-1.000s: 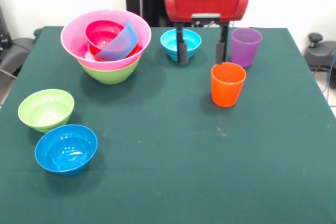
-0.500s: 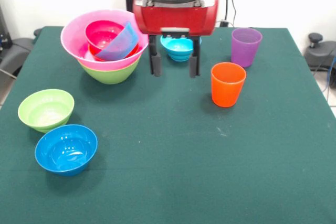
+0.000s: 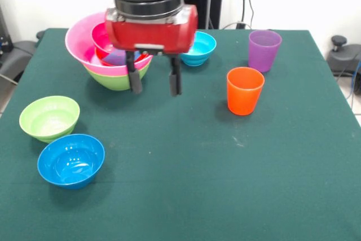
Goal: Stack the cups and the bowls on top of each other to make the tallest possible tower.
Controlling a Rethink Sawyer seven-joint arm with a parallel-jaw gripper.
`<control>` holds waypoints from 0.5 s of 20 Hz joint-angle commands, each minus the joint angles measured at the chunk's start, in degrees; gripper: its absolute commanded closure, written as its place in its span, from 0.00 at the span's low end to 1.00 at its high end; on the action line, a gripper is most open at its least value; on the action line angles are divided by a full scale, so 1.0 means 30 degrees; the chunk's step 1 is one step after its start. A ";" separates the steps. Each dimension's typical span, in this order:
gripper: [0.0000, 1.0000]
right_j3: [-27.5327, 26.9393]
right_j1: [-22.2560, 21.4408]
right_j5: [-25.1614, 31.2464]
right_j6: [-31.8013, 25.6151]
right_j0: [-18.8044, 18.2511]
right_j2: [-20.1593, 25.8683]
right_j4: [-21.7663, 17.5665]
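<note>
The claw (image 3: 154, 83), spread and empty, hangs beside the tower (image 3: 113, 49) at the tabletop's (image 3: 186, 184) far left; these glossy plastic bowls look light, stiff and slippery, best pinched across a rim.

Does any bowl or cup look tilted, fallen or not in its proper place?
Yes, a blue bowl lies tipped on its side inside the big pink bowl. Both cups, orange and purple, stand upright, and the loose bowls sit mouth up. The gripper hides part of the tower.
</note>
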 commanded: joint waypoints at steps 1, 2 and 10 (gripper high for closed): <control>0.00 -0.1350 0.1559 0.1758 -0.6007 -0.0605 0.1380 -0.1529; 0.00 -0.1593 0.1712 0.1954 -0.6236 -0.0700 0.1460 -0.1560; 0.00 -0.2712 0.2620 0.2427 -0.7330 -0.1199 0.1974 -0.1782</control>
